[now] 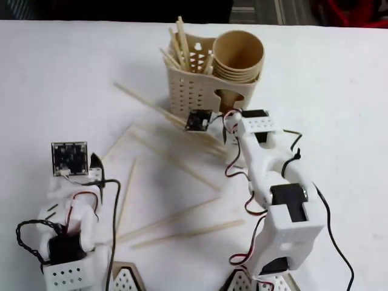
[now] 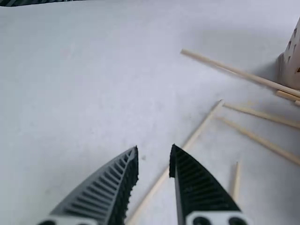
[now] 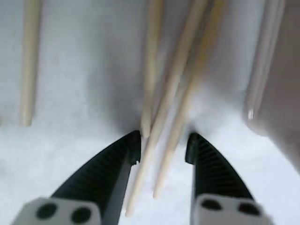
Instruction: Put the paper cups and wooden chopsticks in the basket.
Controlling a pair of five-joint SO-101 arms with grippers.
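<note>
The perforated cream basket stands at the back of the table. It holds a stack of paper cups and a few upright wooden chopsticks. More chopsticks lie scattered on the white table in front of it. My right gripper is low over the table just in front of the basket, open, with two chopsticks lying between its fingers. My left gripper hovers near the table's front left, open and holding nothing. One chopstick runs just beside its tip.
The basket's corner shows far off in the left wrist view, with a long chopstick leaning toward it. The right arm's body stretches from the front edge to the basket. White tabletop spreads to the left.
</note>
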